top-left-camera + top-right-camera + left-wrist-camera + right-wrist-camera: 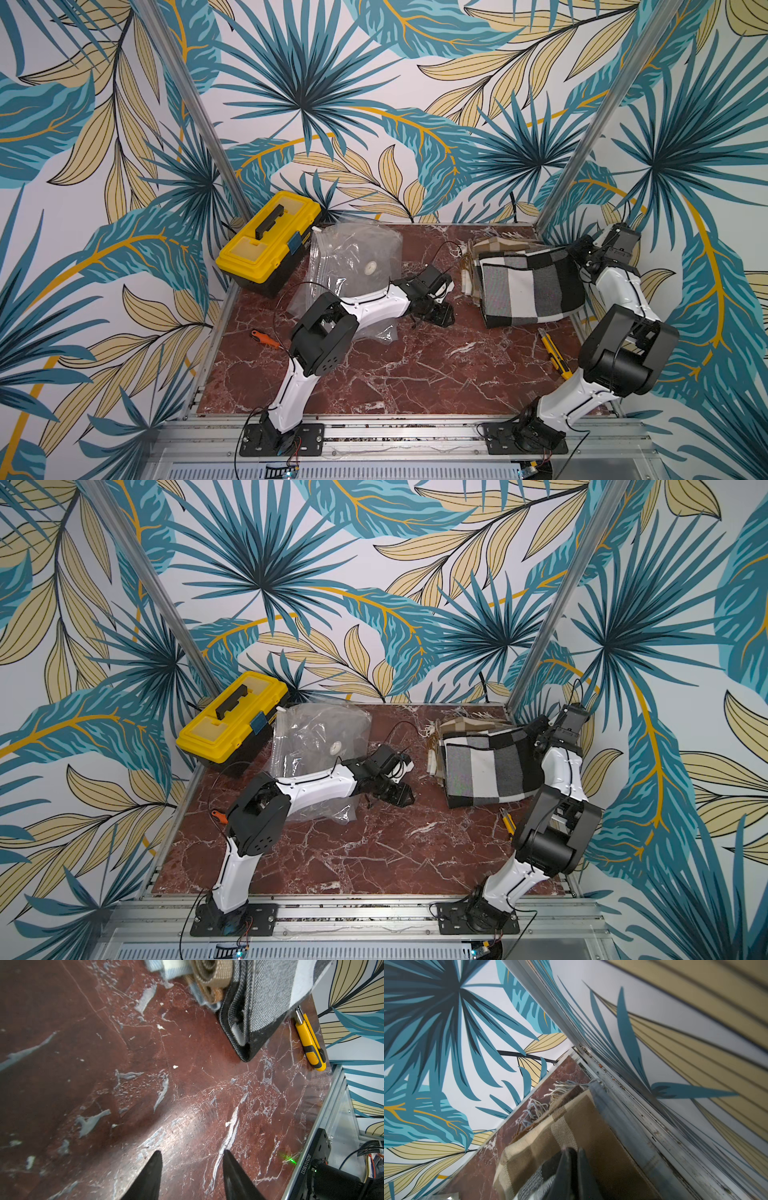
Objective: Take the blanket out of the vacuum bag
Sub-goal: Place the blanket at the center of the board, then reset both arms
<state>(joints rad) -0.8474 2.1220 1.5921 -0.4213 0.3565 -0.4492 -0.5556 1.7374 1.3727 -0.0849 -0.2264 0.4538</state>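
Nearest, the screwdriver (264,338) and the utility knife (550,353) lie at opposite edges of the table (395,374), clear of the work. Further in, the left end effector (191,1152) hangs spread and empty over bare marble, probably because the bag no longer needs bracing. Beyond it, the right end effector (574,1167) pinches the far-right edge of the blanket (528,291), lifting it slightly. The blanket lies folded, apart from the vacuum bag (353,257), which lies slack and empty beside the toolbox (268,245).

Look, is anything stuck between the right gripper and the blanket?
No, nothing is. The right gripper is shut on the edge of the checked blanket, which lies apart from the empty vacuum bag.
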